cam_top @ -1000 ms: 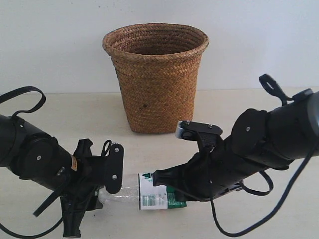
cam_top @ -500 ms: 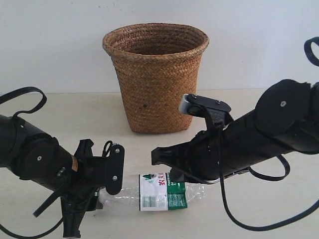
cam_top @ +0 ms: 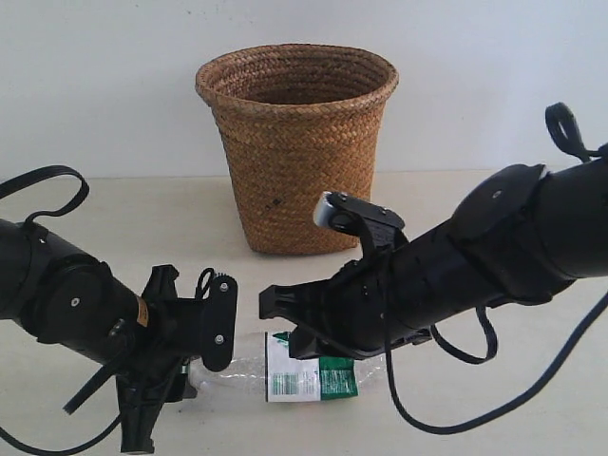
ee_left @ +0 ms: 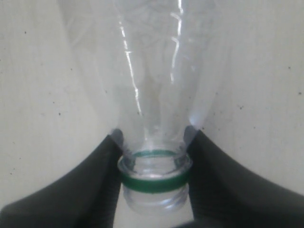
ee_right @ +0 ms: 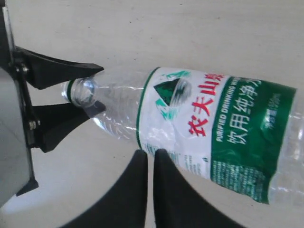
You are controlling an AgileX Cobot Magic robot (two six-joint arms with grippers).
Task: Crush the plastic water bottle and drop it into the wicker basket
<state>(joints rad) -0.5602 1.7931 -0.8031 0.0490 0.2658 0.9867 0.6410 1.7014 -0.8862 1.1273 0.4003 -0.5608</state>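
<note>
The clear, slim plastic water bottle (cam_top: pixel 306 376), ringed in green at the neck and wrapped in a white-and-green label with red characters, is laid on its side on the pale tabletop (cam_top: pixel 123 218), in front of the tall brown woven wicker basket (cam_top: pixel 304 180) and apart from it. Its neck is pinched by the left gripper (ee_left: pixel 154 142): the two black fingers are pressed against it from either side at the green ring (ee_left: pixel 154 179), and no cap is seen on the mouth. The right gripper (ee_right: pixel 149 154) is poised over the body near the neck-side edge of the label, its jaws drawn together to a thin slit with nothing held between them; whether it touches the plastic cannot be told. No liquid is seen inside, so the bottle is judged to be very light. The walls look thin and soft, and the label end appears already wrinkled, so little force should be needed to flatten it, the more so as air can escape through the open mouth. The smooth, round plastic is likely to be slippery and to roll or skid if pressed off-centre. The neck is judged the only stiff part, and so the best place for a firm hold, while the labelled middle is best taken for the squeeze. Some spring-back is to be expected once pressure is released.
</note>
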